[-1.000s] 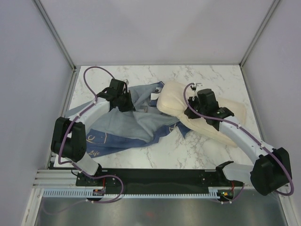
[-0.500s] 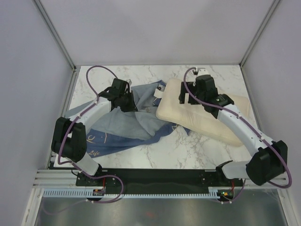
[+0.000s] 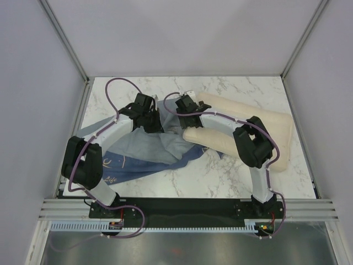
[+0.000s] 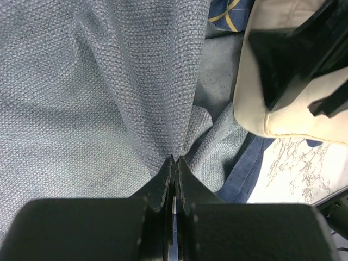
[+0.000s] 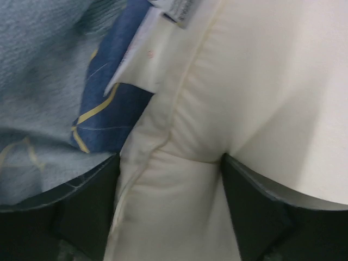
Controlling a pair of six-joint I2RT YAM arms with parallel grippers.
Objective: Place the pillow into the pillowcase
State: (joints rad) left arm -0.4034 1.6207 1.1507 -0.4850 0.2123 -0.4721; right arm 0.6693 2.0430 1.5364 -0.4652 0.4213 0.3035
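Note:
The cream pillow (image 3: pixel 276 124) lies across the right half of the marble table, its left end touching the blue pillowcase (image 3: pixel 143 149). My right gripper (image 3: pixel 183 104) reaches far left to that end. In the right wrist view its fingers (image 5: pixel 170 160) stand wide on either side of the pillow's (image 5: pixel 261 81) seamed edge and press into it. My left gripper (image 3: pixel 150 118) is shut, pinching a fold of the pillowcase's (image 4: pixel 81 81) grey-blue inside at its tips (image 4: pixel 175 160). The pillow's corner (image 4: pixel 253 109) shows just right of that fold.
Grey walls close off the table's back and sides. A metal rail (image 3: pixel 182 207) with both arm bases runs along the near edge. The right arm (image 3: pixel 251 146) lies over the pillow. A white label (image 5: pixel 182 11) sits at the pillow's edge.
My right gripper let go of the pillow's middle, opened, swung left to the pillow's left end and is closing there. The pillow settled flatter. The left gripper kept its hold.

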